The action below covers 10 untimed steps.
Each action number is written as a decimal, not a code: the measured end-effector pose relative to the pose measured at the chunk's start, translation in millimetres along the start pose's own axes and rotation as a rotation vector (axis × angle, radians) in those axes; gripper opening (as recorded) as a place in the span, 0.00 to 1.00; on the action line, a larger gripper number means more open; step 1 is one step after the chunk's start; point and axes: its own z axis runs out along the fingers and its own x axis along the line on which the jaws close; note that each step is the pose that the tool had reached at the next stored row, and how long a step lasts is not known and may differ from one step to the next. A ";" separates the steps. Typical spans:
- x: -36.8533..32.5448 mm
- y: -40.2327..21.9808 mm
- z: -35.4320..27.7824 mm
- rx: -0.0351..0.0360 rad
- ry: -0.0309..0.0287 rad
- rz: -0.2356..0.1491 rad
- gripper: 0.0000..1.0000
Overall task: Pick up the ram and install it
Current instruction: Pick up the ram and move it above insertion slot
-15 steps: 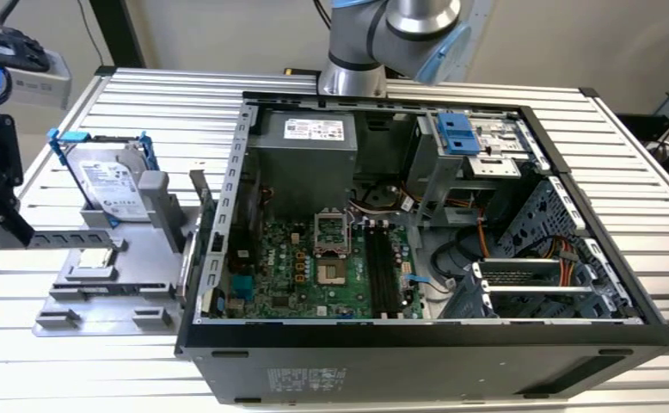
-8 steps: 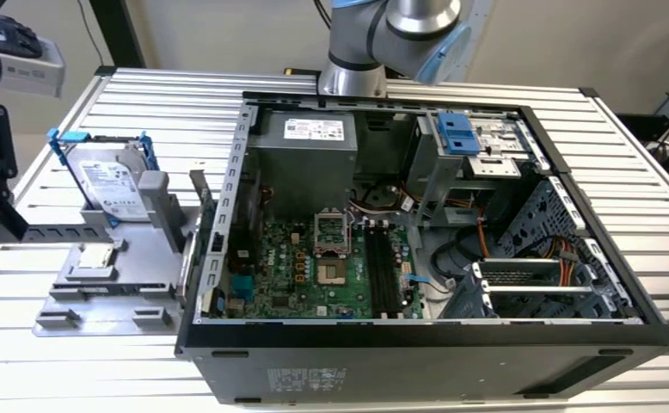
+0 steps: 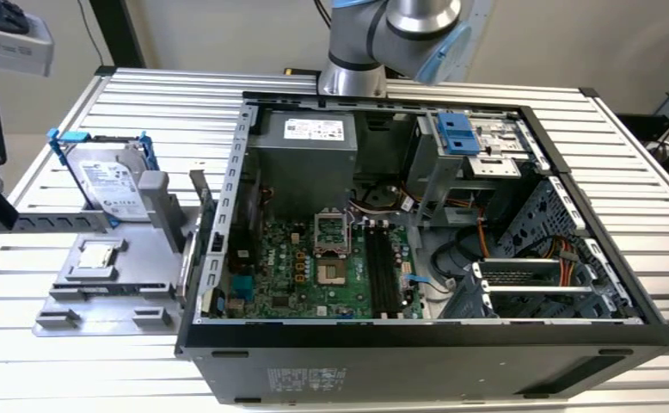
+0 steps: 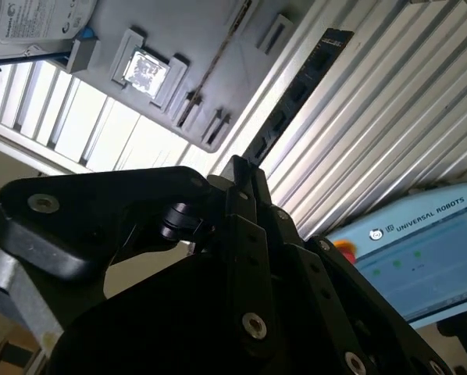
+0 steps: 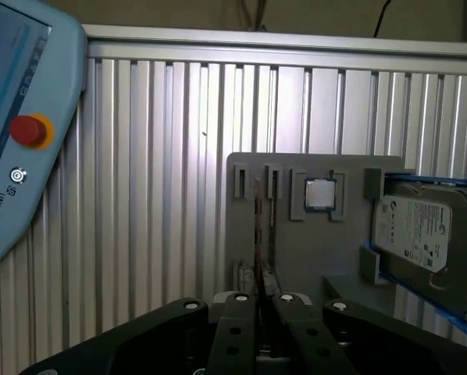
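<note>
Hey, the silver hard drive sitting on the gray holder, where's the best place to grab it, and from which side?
Probably its raised upper edge, coming down from above. The hard drive leans tilted on the gray holder, lower edge seated, upper edge free. Set the jaws across its thin dimension, label face to back; the blue rails make the side-to-side span wider.

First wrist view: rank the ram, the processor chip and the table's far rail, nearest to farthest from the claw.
1. The ram: held in the claw, pointing out ahead of it.
2. The processor chip: seated on the gray fixture ahead.
3. The table's far rail: beyond the fixture, farthest.
</note>
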 end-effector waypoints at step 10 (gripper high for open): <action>-0.7 0.5 -21.0 0.0002 -0.0001 0.003 0.00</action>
